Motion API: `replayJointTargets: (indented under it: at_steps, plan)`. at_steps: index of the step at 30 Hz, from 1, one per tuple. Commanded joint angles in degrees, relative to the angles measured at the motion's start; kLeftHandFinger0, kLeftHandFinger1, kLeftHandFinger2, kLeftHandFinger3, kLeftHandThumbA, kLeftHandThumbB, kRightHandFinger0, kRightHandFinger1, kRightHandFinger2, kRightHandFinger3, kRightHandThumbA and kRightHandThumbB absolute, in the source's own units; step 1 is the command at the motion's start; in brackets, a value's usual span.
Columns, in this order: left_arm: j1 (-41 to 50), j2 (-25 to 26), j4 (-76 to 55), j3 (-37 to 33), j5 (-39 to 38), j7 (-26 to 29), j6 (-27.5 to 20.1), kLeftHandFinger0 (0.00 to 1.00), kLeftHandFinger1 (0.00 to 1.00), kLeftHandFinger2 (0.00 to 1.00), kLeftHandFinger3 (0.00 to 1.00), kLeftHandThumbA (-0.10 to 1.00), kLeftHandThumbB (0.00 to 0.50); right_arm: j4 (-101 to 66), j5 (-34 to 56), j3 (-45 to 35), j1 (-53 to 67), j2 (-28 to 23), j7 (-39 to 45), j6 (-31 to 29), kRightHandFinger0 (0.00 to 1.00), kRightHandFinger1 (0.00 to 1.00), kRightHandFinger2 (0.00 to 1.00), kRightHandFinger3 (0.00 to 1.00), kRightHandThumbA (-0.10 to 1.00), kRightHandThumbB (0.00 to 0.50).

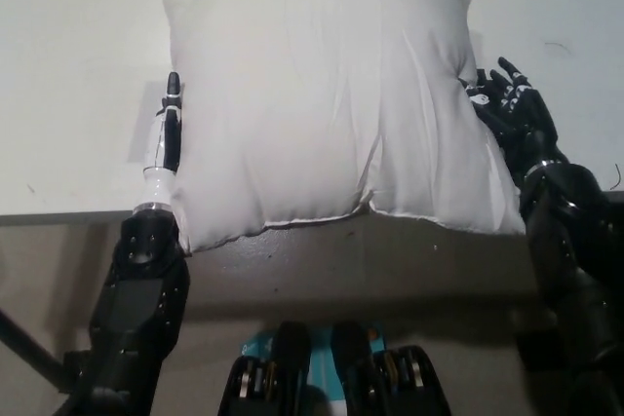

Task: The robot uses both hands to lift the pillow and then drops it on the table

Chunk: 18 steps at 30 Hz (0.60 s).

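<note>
**Both hands against pillow sides**

Pillow (322,94) lies on the white tabletop (68,75), near edge overhanging the tabletop's near edge. Left hand (166,133) pressed flat on the pillow's left side, fingers (173,94) held together, extended. Right hand (507,109) touches the right side, fingers (517,80) spread. Pillow fabric dented at both contacts.

Plain white pillow (322,94) on a seemingly off-white table (68,75); right hand (507,109) black.

pillow (327,94) on the table (68,65), near edge overhanging, left hand (168,133) against its left side, right hand (505,109) against its right
</note>
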Motion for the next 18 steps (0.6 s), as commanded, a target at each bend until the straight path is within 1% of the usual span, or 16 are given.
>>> replayJointTargets:
  at_steps: [1, 2, 3, 4, 5, 6, 7, 10, 11, 14, 16, 18]
  plan:
    - [-3.5, -2.2, 1.4, -1.7, -0.1, -1.7, 0.4, 1.00, 1.00, 1.00, 1.00, 1.00, 0.226, 2.3, 0.5, 1.9, -3.6, 3.0, 1.0, -1.3, 1.00, 1.00, 1.00, 1.00, 1.00, 0.462]
    - [-3.7, -2.4, 1.5, -1.9, -0.1, -1.7, 0.0, 1.00, 1.00, 1.00, 1.00, 1.00, 0.223, 2.6, 0.5, 2.0, -3.8, 3.1, 1.0, -1.6, 1.00, 1.00, 1.00, 1.00, 1.00, 0.460]
    - [-3.7, -2.9, 1.0, -1.9, -0.3, -1.3, 0.1, 1.00, 1.00, 1.00, 1.00, 1.00, 0.215, 2.7, 0.8, 2.0, -4.0, 3.5, 1.1, -2.0, 1.00, 1.00, 1.00, 1.00, 1.00, 0.447]
    - [-4.0, -3.3, 0.8, -2.0, -0.3, -1.0, 0.5, 1.00, 1.00, 1.00, 1.00, 1.00, 0.199, 2.7, 0.8, 1.9, -4.3, 3.8, 0.9, -1.9, 1.00, 1.00, 1.00, 1.00, 1.00, 0.447]
    - [-4.1, -3.4, 0.8, -2.1, -0.3, -0.8, 0.7, 1.00, 1.00, 1.00, 1.00, 1.00, 0.201, 2.8, 0.8, 1.9, -4.4, 4.0, 0.8, -1.9, 1.00, 1.00, 1.00, 1.00, 1.00, 0.449]
    - [-4.6, -4.3, 0.8, -2.0, -0.6, -0.6, 0.7, 1.00, 1.00, 1.00, 1.00, 1.00, 0.188, 1.9, 0.5, 2.3, -4.5, 4.6, 0.4, -1.2, 1.00, 1.00, 1.00, 1.00, 1.00, 0.455]
    - [-5.1, -5.0, 1.3, -2.0, -0.9, -0.7, -0.1, 1.00, 1.00, 1.00, 1.00, 1.00, 0.205, 1.3, 0.5, 2.6, -4.7, 5.3, 0.4, -1.0, 1.00, 1.00, 1.00, 1.00, 1.00, 0.446]
    - [-5.8, -6.0, 1.5, -2.0, -1.4, -1.1, -0.4, 1.00, 1.00, 1.00, 1.00, 1.00, 0.223, 1.1, 0.6, 3.1, -5.2, 6.0, 1.2, -0.5, 1.00, 1.00, 1.00, 1.00, 1.00, 0.444]
    - [-6.0, -6.3, 1.8, -2.1, -1.4, -1.1, -0.5, 1.00, 1.00, 1.00, 1.00, 1.00, 0.231, 0.8, 0.6, 3.4, -5.2, 6.2, 1.4, -0.4, 1.00, 1.00, 1.00, 1.00, 1.00, 0.453]
    - [-6.4, -6.9, 2.4, -3.1, 0.2, 0.8, -1.4, 1.00, 1.00, 1.00, 1.00, 1.00, 0.206, 0.8, 0.6, 3.8, -5.6, 6.9, 1.1, -0.6, 1.00, 1.00, 1.00, 1.00, 1.00, 0.471]
    - [-6.8, -7.2, 3.0, -3.3, 0.3, 1.5, -1.7, 1.00, 1.00, 1.00, 1.00, 1.00, 0.204, 0.5, 0.9, 4.0, -5.6, 7.2, 1.2, -0.5, 1.00, 1.00, 1.00, 1.00, 1.00, 0.477]
    - [-7.2, -7.4, 3.8, -3.2, -0.2, 1.4, -2.4, 1.00, 1.00, 1.00, 1.00, 1.00, 0.198, 0.3, 1.0, 4.1, -5.7, 7.2, 1.3, -0.3, 1.00, 1.00, 1.00, 1.00, 1.00, 0.463]
